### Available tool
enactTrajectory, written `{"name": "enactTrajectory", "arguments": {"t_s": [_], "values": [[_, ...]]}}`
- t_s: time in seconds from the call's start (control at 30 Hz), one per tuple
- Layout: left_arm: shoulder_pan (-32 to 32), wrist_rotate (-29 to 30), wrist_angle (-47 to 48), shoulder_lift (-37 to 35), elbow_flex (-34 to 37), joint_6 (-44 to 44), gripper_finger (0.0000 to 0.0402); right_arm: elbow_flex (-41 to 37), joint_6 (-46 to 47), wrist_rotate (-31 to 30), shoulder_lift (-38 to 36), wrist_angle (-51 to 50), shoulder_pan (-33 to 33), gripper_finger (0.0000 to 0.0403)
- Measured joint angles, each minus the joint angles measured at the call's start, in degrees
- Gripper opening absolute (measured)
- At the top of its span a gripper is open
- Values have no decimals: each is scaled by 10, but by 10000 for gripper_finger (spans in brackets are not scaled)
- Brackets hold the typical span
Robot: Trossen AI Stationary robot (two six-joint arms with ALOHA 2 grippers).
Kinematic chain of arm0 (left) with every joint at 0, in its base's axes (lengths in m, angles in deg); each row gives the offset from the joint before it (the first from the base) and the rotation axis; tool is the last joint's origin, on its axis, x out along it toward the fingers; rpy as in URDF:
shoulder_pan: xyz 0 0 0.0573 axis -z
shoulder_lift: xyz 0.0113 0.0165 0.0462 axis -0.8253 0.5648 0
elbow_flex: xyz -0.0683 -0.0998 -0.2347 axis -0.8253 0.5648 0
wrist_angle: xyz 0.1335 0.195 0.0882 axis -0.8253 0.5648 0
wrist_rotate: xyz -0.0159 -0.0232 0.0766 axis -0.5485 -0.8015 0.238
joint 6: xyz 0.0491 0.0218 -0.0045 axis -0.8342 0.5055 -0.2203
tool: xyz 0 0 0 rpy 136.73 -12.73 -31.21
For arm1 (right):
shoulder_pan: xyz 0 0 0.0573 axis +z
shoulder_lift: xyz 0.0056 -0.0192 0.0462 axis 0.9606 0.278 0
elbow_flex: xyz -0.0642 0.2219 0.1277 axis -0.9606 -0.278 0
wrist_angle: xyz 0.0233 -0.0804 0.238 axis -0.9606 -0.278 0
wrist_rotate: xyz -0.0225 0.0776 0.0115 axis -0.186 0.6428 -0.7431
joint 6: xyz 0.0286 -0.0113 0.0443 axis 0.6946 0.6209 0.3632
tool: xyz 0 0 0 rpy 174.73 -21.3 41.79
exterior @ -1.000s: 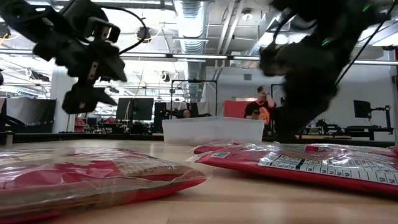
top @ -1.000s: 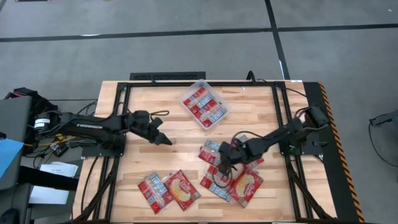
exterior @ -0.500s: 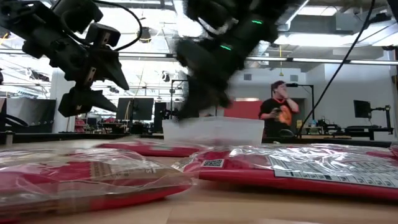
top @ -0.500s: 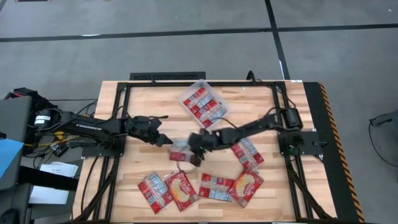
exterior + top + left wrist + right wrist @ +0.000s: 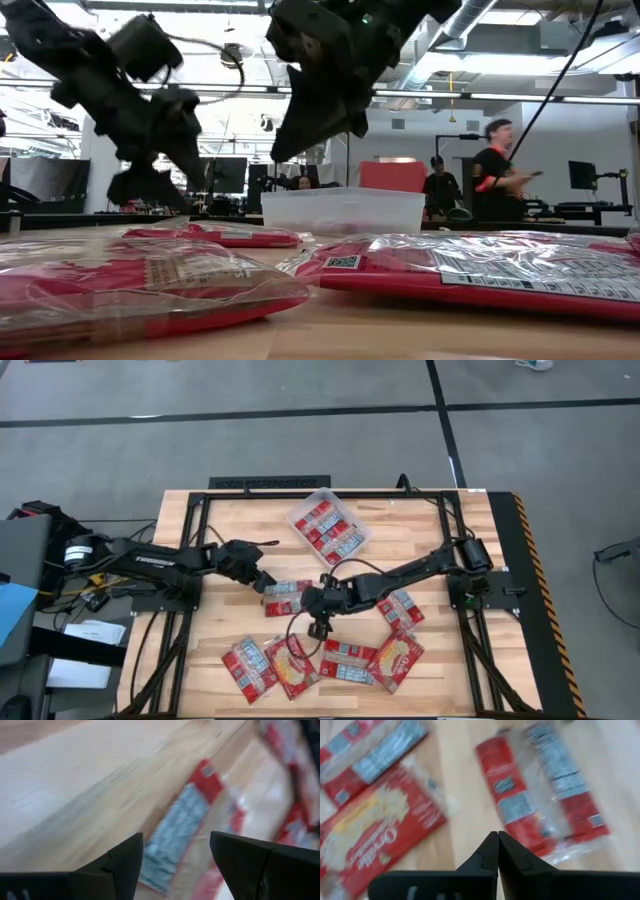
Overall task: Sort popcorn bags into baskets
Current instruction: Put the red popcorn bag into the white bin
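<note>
Even bright light; wrist views motion-blurred; low view foreground soft.

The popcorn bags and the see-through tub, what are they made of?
The popcorn bags look like thin, shiny plastic film: they crinkle and catch the light. The tub looks like clear, stiff plastic, since the bags inside show through its wall. The table looks like pale wood planks.

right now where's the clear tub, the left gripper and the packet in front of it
clear tub [image 5: 302, 511]: high view, bare back corner of its rim.
left gripper [image 5: 263, 584]: high view, between its fingertips.
packet [image 5: 285, 597]: high view, its label panel.
</note>
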Motion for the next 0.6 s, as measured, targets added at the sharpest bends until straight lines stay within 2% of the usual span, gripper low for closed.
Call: {"name": "enactTrajectory", "arguments": {"t_s": [0.17,0.37,0.47,0.6], "values": [[-31,-75,-22,82,-1,-41,245,-1,0,0,1,-3,-8,14],[-32,-117,-92,164,-2,-40,278,-2,17,6,31,6,3,18],[-31,-145,-120,187,-4,-40,280,2,36,20,61,42,7,25],[-30,-150,-121,195,-7,-41,276,0,36,29,90,62,2,20]]}}
